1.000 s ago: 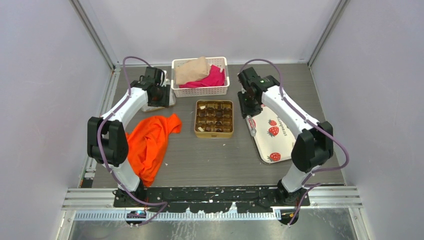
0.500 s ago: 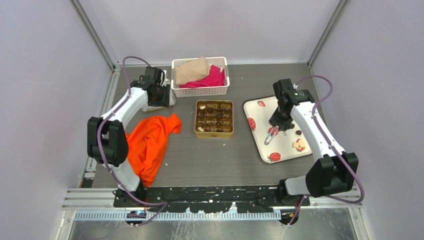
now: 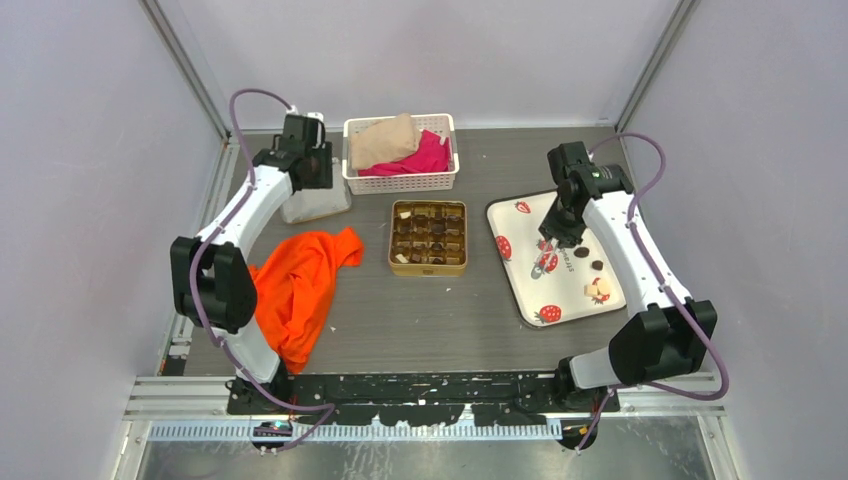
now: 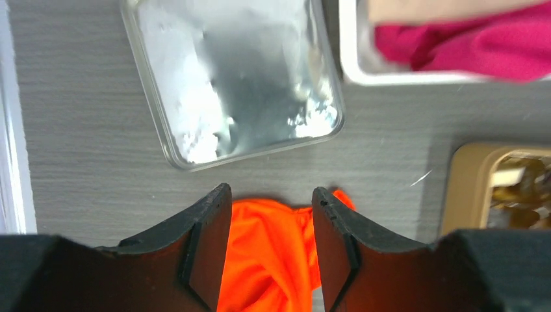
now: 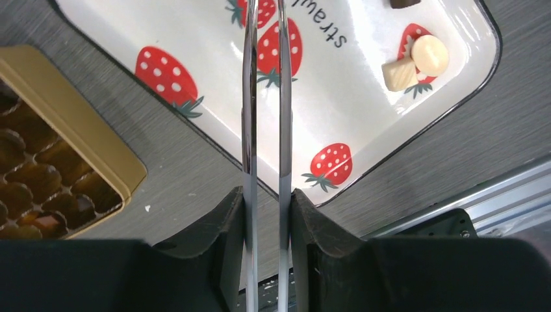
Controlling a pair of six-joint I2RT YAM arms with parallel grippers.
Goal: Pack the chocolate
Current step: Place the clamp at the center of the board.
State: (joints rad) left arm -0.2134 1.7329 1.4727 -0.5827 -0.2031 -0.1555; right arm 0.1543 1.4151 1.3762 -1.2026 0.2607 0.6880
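Note:
Several dark chocolates sit in the gold tin point(image 3: 428, 237). On the white strawberry tray point(image 3: 530, 285) lie two dark pieces point(image 3: 589, 258) and two cream pieces point(image 3: 600, 290). My right gripper point(image 3: 556, 232) is shut on metal tongs point(image 5: 266, 97), whose arms point down over the tray's middle, left of the pieces. In the right wrist view the cream pieces point(image 5: 416, 62) lie right of the tongs and the tin's corner point(image 5: 58, 162) is at the left. My left gripper point(image 3: 305, 165) is open and empty; in its wrist view point(image 4: 271, 195) it hangs over the table.
A silver metal lid point(image 4: 240, 78) lies under the left gripper. An orange cloth point(image 3: 305, 280) lies at the left. A white basket point(image 3: 400, 152) of pink and tan cloths stands at the back, behind the tin.
My right arm has swung right from beside the tin to over the strawberry tray, carrying the tongs. My left arm has lifted back a little, uncovering the metal lid.

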